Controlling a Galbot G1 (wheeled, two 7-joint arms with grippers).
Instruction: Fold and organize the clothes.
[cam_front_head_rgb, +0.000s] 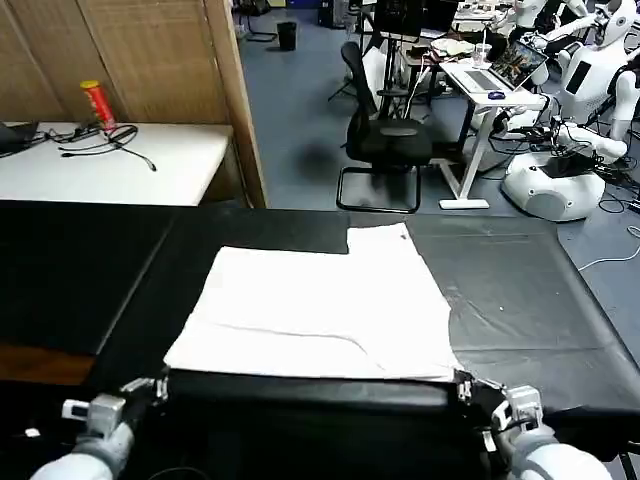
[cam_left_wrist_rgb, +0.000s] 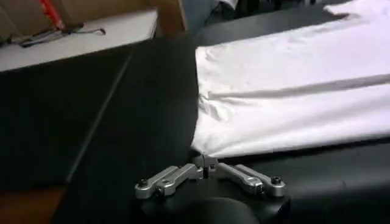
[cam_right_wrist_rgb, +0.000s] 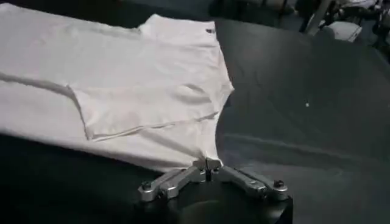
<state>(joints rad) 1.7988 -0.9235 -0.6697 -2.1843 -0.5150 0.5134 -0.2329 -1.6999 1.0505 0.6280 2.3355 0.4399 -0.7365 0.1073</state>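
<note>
Both grippers, left (cam_left_wrist_rgb: 206, 162) and right (cam_right_wrist_rgb: 207, 163), pinch the T-shirt's (cam_front_head_rgb: 320, 310) six-o'clock corners, clamped on cloth; one fold seems made, further folds remain.

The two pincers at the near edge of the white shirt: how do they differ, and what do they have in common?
The left pincer pinches the T-shirt at its near left corner, the right pincer at its near right corner. By the left pincer the cloth lies as one plain folded edge; by the right pincer a folded-over sleeve lies close above the corner. Shared: both are shut on the shirt's hem, low over the black table cover, pointing away from the robot.
</note>
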